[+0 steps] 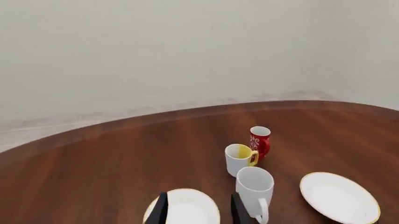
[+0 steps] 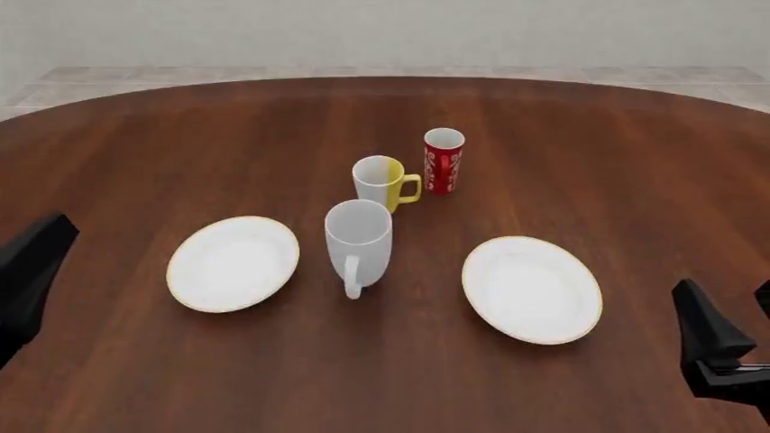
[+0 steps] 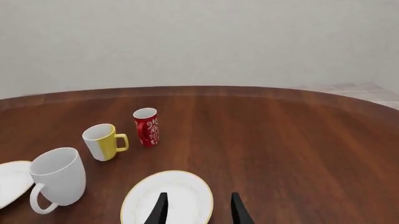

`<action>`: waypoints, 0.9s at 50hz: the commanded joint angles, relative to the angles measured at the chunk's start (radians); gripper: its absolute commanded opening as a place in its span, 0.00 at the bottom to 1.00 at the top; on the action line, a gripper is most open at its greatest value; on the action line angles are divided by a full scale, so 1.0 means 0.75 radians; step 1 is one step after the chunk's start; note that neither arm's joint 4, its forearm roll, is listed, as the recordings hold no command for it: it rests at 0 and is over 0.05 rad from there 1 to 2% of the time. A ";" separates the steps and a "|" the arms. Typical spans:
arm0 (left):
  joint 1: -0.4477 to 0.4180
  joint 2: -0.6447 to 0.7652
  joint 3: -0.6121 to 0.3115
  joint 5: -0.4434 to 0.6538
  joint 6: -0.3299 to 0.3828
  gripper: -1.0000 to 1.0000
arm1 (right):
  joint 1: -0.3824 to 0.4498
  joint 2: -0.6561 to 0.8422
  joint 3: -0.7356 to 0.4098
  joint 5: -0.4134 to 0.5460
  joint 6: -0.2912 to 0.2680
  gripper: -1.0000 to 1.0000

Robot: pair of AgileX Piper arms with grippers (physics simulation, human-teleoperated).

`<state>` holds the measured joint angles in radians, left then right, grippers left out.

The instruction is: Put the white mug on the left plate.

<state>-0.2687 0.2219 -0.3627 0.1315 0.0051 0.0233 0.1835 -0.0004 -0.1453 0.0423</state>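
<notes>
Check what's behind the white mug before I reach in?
Just behind the white mug stands the white-and-yellow mug, with the red cup farther back to its right. All three stand apart. The table strip directly behind the mug's body is hidden.

Round dark-brown wooden table [image 2: 144, 144]. Resting on it: tall plain white mug [image 2: 357, 242], centre; two white gold-rimmed plates, left-centre [image 2: 233, 263] and right-centre [image 2: 532, 289]; white-and-yellow mug [image 2: 382, 182] and slim red patterned cup [image 2: 443, 161], above centre.

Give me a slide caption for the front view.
White mug stands upright between left plate and right plate, untouched by either arm.
</notes>
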 commanded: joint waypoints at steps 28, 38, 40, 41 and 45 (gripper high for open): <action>-0.285 0.548 -0.241 -0.158 -0.039 1.00 | 0.007 -0.014 0.000 0.010 -0.010 1.00; -0.325 0.674 -0.240 -0.237 -0.048 1.00 | 0.008 -0.011 0.000 0.009 -0.011 1.00; -0.331 0.684 -0.233 -0.252 -0.053 1.00 | 0.008 -0.011 0.000 0.009 -0.012 1.00; -0.347 0.710 -0.230 -0.271 -0.062 1.00 | 0.008 -0.010 0.000 0.008 -0.013 1.00; -0.355 0.758 -0.210 -0.324 -0.057 1.00 | 0.009 -0.014 0.000 0.011 -0.013 1.00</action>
<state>-0.5038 0.7018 -0.5316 -0.0397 -0.0304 0.0291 0.1742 -0.0002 -0.1382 0.0338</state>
